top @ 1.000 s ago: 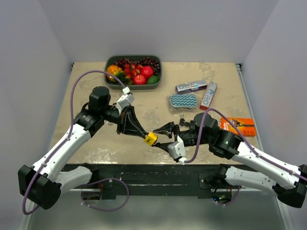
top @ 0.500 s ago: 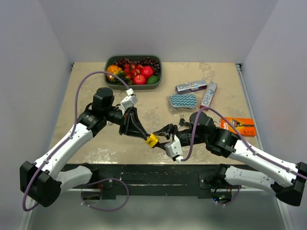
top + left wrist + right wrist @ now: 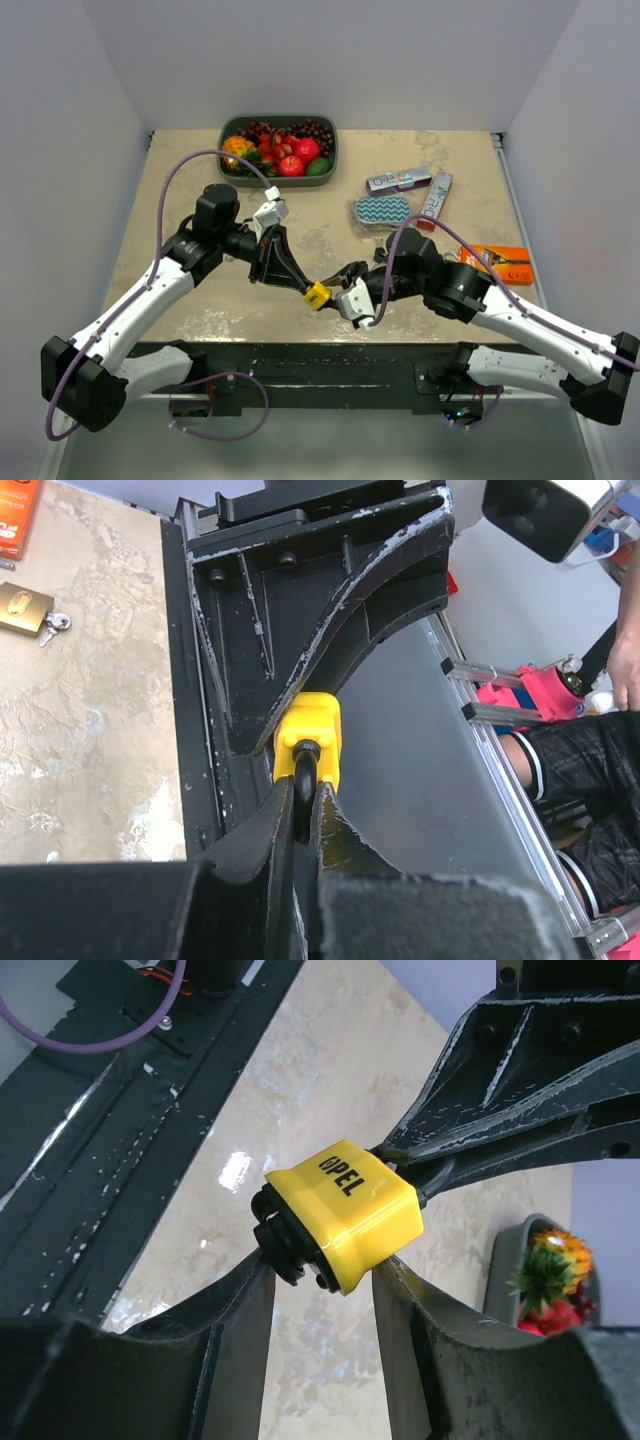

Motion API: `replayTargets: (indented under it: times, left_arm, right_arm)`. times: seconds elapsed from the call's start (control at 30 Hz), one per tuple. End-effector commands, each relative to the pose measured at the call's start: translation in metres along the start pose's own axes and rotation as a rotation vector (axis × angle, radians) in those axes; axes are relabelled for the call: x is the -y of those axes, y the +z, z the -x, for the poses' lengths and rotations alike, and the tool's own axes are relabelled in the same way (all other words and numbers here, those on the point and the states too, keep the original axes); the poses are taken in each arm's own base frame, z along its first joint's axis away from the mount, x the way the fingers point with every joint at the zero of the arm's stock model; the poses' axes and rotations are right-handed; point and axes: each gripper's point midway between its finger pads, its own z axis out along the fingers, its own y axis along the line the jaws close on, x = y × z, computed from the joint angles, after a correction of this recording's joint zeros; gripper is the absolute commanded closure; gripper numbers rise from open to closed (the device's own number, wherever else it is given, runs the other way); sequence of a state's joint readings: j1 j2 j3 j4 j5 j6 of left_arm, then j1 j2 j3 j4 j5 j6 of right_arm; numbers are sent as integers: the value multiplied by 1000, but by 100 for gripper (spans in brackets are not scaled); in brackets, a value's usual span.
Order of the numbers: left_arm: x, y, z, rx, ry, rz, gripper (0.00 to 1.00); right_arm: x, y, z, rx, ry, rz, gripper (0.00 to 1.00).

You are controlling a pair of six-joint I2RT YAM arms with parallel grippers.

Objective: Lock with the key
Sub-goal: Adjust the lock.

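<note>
A yellow padlock (image 3: 317,294) marked OPEL hangs above the table's near edge. My left gripper (image 3: 305,286) is shut on its black shackle, as the left wrist view shows (image 3: 300,792) with the yellow body (image 3: 308,735) just past the fingertips. In the right wrist view the padlock (image 3: 345,1210) sits between my right gripper's (image 3: 322,1268) open fingers. A black key part (image 3: 283,1245) sticks out of the lock's underside and touches one fingertip. In the top view my right gripper (image 3: 338,290) is at the padlock from the right.
A green fruit tray (image 3: 331,165) stands at the back. Two tubes (image 3: 398,180), a blue patterned pouch (image 3: 382,211) and an orange packet (image 3: 500,263) lie to the right. A brass padlock with keys (image 3: 25,610) lies on the table. The black front rail (image 3: 300,362) is just below the grippers.
My right gripper has moved slightly down, and its open fingers still flank the yellow padlock. My left gripper has shifted slightly right, still holding the shackle.
</note>
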State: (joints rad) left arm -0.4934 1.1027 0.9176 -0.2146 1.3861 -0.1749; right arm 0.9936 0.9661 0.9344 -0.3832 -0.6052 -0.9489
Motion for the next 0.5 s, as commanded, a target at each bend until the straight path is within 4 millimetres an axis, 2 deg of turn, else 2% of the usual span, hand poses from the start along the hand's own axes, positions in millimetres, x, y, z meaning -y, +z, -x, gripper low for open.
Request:
replayTargets:
  times: [0.0,0.47]
  left_arm:
    - [-3,6,3,1,73,24,100]
    - [-34,1,-4,-7,88,229,100]
  right_arm:
    - [25,2,33,95,9,-36,56]
    - [37,6,42,126,122,-65,57]
